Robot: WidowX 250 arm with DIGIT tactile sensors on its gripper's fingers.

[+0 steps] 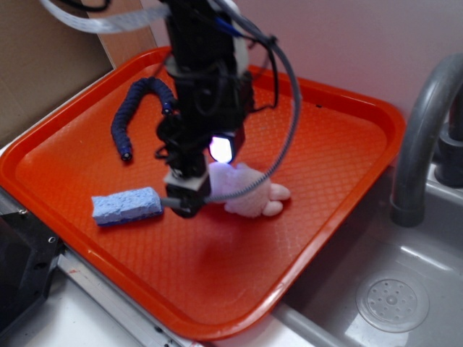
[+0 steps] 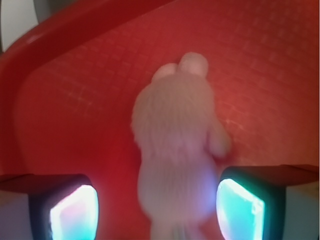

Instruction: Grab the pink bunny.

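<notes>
The pink bunny (image 1: 249, 191) lies near the middle of the orange tray (image 1: 347, 166), feet pointing toward the tray's sink-side rim. The claw (image 1: 189, 199) hangs low over the bunny, its fingers (image 2: 70, 210) spread wide on either side of the plush body, not pressing it. A blue sponge block (image 1: 126, 206) lies just beside the claw, and a dark blue worm toy (image 1: 137, 108) sits toward the tray's far corner.

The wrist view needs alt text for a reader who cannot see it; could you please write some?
A blurred pink bunny lies on an orange tray, its feet pointing away, between the open gripper's two glowing fingertips.
</notes>
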